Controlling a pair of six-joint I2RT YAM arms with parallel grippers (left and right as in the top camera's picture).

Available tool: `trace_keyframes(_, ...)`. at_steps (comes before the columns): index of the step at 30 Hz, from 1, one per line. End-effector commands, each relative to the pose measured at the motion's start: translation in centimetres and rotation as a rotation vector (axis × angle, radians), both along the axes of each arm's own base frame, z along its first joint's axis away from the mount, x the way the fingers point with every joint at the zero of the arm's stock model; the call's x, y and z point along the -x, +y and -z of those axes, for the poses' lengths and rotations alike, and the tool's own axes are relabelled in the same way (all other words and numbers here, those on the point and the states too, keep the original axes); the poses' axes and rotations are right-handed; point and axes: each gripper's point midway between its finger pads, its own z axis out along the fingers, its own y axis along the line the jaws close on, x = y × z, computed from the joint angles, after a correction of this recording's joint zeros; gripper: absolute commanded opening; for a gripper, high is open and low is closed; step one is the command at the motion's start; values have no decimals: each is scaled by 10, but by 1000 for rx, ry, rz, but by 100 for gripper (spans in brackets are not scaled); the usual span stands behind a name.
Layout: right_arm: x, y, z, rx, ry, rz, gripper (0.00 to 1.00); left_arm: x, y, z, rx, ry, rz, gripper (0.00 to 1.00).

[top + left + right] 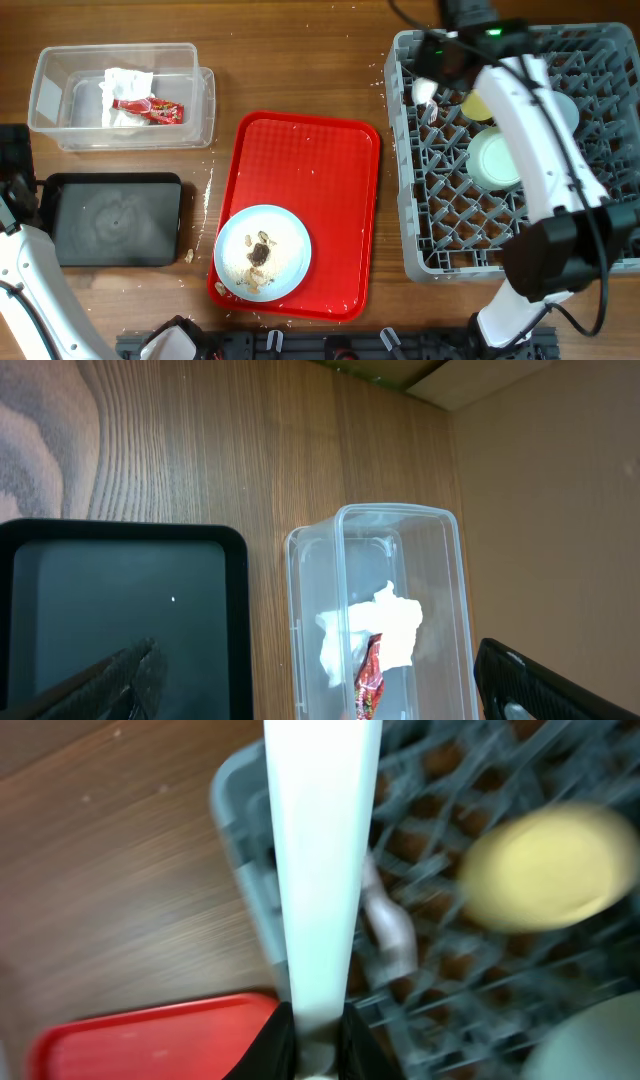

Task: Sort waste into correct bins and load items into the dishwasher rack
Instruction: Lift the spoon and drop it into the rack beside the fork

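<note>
My right gripper (432, 78) (320, 1025) is shut on a white plastic utensil (320, 840) over the far left corner of the grey dishwasher rack (450, 225) (245, 910). Its head shows below the gripper. The rack holds a yellow cup (478, 103) (545, 870), a pale green bowl (495, 160) and another white utensil (390, 930). My left gripper (325, 685) is open and empty near the clear tub (60, 60) (440, 580), which holds the napkin (125, 85) (385, 625) and red wrapper (155, 110) (370, 680). Food scraps (260, 252) lie on the blue plate (288, 232).
The plate sits at the near end of the red serving tray (310, 170) (150, 1040). The black tray (115, 220) (110, 600) lies in front of the tub, nothing in it. A few crumbs (189, 256) lie on the wood beside it. My right arm crosses over the rack.
</note>
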Motion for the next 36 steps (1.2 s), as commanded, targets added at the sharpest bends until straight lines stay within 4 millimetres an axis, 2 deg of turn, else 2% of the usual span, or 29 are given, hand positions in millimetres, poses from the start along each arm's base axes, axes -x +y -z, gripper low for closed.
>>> trace_keyframes(1, 1, -27, 15, 156, 57, -201, 14, 1, 1, -2, -1, -9, -10, 100)
trace_keyframes(4, 7, -31, 36, 166, 106, -271, 18, 1, 1, -2, -1, -9, -10, 100)
trace_keyframes(7, 11, -32, 54, 187, 156, -318, 33, 1, 1, -2, -1, -9, -10, 100)
trace_keyframes(11, 12, -32, 61, 183, 174, -313, 41, 1, 1, -2, -1, -9, -10, 100)
trace_keyframes(13, 14, -29, 61, 158, 180, -296, 42, 1, 1, -2, -1, -9, -10, 100)
trace_keyframes(16, 30, -3, 57, 25, 207, -366, 41, 1, 1, -2, -1, -9, -10, 100)
trace_keyframes(19, 62, 57, 40, -183, 229, -526, 47, 1, 1, -2, -1, -9, -10, 100)
trace_keyframes(20, 73, 77, 34, -229, 231, -606, 51, 1, 1, -2, -1, -9, -10, 100)
trace_keyframes(21, 90, 107, 29, -273, 242, -714, 60, 1, 1, -2, -1, -9, -10, 100)
trace_keyframes(24, 122, 155, 33, -254, 288, -842, 96, 1, 1, -2, -1, -9, -10, 100)
trace_keyframes(26, 137, 178, 41, -204, 312, -878, 100, 1, 1, -2, -1, -9, -10, 100)
trace_keyframes(28, 140, 192, 52, -116, 312, -833, 99, 1, 1, -2, -1, -9, -10, 100)
trace_keyframes(31, 133, 197, 56, -8, 268, -707, 100, 1, 1, -2, -1, -9, -10, 100)
trace_keyframes(33, 124, 191, 49, 30, 226, -604, 100, 1, 1, -2, -1, -9, -10, 100)
trace_keyframes(36, 96, 168, 20, 51, 137, -451, 100, 1, 1, -2, -1, -9, -10, 100)
